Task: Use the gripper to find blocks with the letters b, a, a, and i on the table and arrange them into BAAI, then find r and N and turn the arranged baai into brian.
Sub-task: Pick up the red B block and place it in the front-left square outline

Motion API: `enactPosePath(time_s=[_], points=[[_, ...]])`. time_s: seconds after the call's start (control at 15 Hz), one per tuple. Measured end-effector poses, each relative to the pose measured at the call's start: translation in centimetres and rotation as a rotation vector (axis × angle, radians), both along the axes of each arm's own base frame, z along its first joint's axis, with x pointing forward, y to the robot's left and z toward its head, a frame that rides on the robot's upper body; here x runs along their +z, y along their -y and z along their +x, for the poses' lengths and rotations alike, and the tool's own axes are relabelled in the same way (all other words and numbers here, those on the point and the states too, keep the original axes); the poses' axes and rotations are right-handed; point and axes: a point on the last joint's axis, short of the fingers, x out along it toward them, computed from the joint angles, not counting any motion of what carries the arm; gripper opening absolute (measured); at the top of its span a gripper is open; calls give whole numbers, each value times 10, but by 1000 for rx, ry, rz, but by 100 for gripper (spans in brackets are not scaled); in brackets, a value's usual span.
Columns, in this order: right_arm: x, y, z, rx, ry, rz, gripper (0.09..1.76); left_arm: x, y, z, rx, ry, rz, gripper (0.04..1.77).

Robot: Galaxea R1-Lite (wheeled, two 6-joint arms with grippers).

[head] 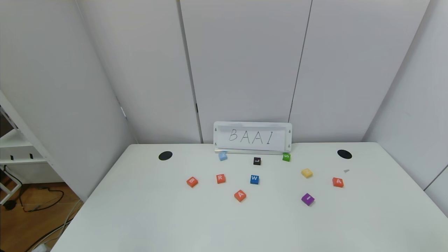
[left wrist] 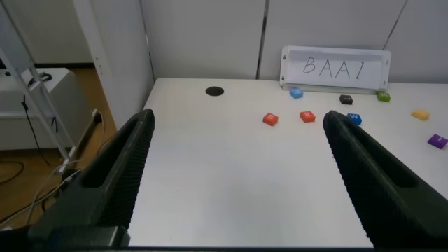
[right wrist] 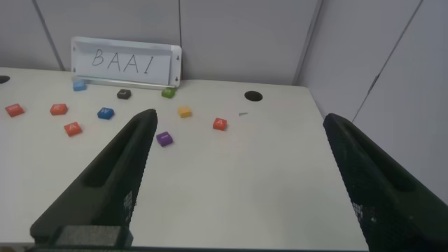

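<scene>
On the white table (head: 147, 217), the orange-red B (head: 191, 181) lies left of the orange-red R (head: 221, 179). One orange-red A (head: 240, 195) lies near the middle front, the other A (head: 338, 182) at the right. The purple I (head: 307, 199) lies front right and the yellow N (head: 307, 173) behind it. My left gripper (left wrist: 238, 119) is open and empty, well short of the B (left wrist: 270, 120) and R (left wrist: 307, 116). My right gripper (right wrist: 239, 120) is open and empty, short of the I (right wrist: 164, 138) and right A (right wrist: 220, 124). Neither gripper shows in the head view.
A white sign reading BAAI (head: 252, 137) stands at the table's back. Before it lie a light blue tile (head: 223, 156), a black L (head: 257, 161), a green S (head: 286, 157) and a blue W (head: 254, 179). Two black holes (head: 165, 155) (head: 344, 154) flank them. A small grey scrap (head: 346, 170) lies nearby.
</scene>
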Motion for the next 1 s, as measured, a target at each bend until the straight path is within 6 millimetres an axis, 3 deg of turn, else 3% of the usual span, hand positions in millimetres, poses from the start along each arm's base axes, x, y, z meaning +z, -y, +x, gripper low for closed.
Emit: enactPosePath(time_s=[0.6, 1.0], points=[[69, 0, 26, -6, -44, 0, 171, 73, 0, 18, -1, -30, 14, 172], [113, 0, 67, -4, -104, 0, 171, 124, 0, 50, 3, -68, 52, 172]])
